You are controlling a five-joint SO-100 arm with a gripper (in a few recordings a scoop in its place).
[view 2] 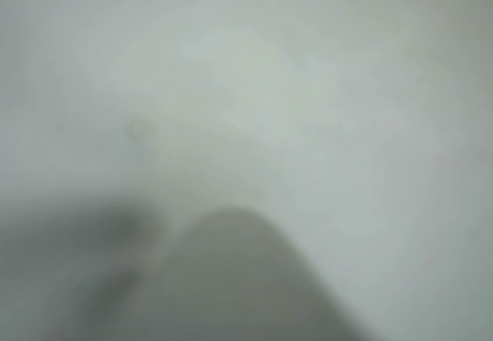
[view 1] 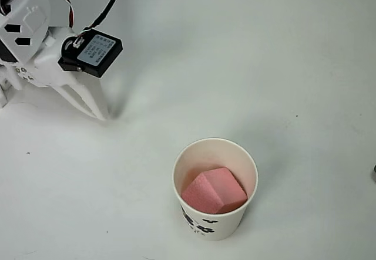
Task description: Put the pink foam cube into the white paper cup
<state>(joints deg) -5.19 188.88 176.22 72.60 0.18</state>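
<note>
One pink foam cube [view 1: 213,191] — inside one white paper cup [view 1: 194,161]

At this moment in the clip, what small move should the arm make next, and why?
Probably none beyond staying parked. In the overhead view the pink foam cube already lies inside the white paper cup, which stands upright, and the gripper sits well away at upper left, holding nothing. Its jaws are shut.

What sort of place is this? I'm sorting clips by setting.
Probably a lab or hobby test bench: a plain white table, a small white robot arm with its pincer, and a white paper cup holding a pink foam cube.
</note>
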